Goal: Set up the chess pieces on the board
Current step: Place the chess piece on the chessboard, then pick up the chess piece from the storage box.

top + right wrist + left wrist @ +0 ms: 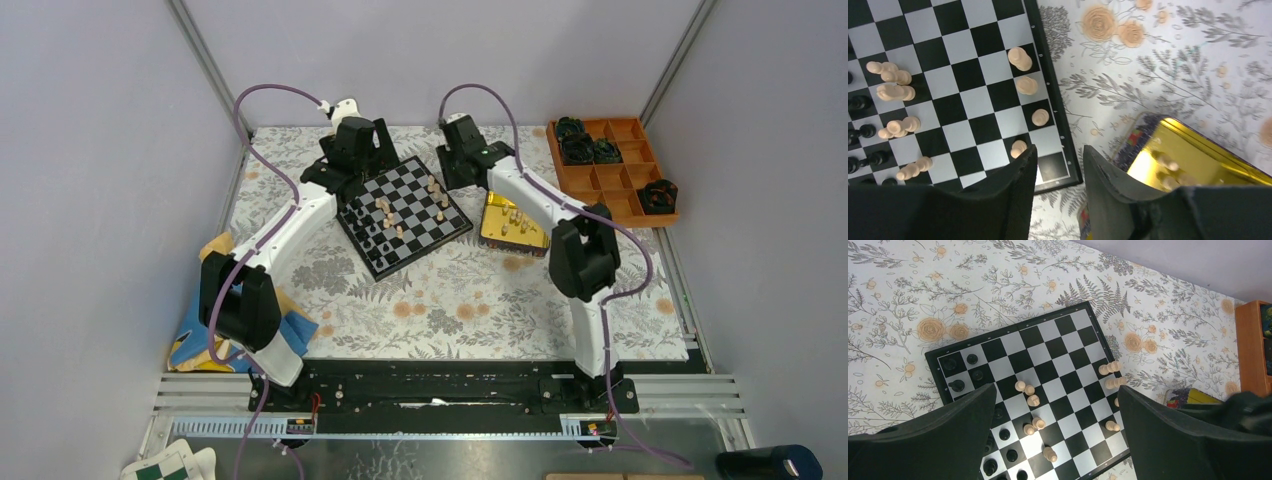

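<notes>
Black-and-grey checks mark the small, flat, black-rimmed board point(403, 215), which lies between the two arms. Along the board's left edge the tiny black pieces point(955, 385) stand in two ranks. On the board's middle squares several light tan wooden pieces point(1028, 390) sit loose, all upright. Down the board's right edge four tan pieces point(1026, 85) stand one to a square. Just right of the board, a shiny gold rectangular tin point(1198, 160) holds a few more. I judge the job partly done: the strays need homes and the tin needs emptying.

The left gripper point(1057, 390) hovers above the board, jaws spread wide with nothing between them; the middle pieces lie below the gap. The right gripper point(1059, 150) hangs over the board's corner beside the tin, jaws parted and empty; the nearest tan piece point(1019, 147) stands just outside one fingertip, not in the gap.
</notes>
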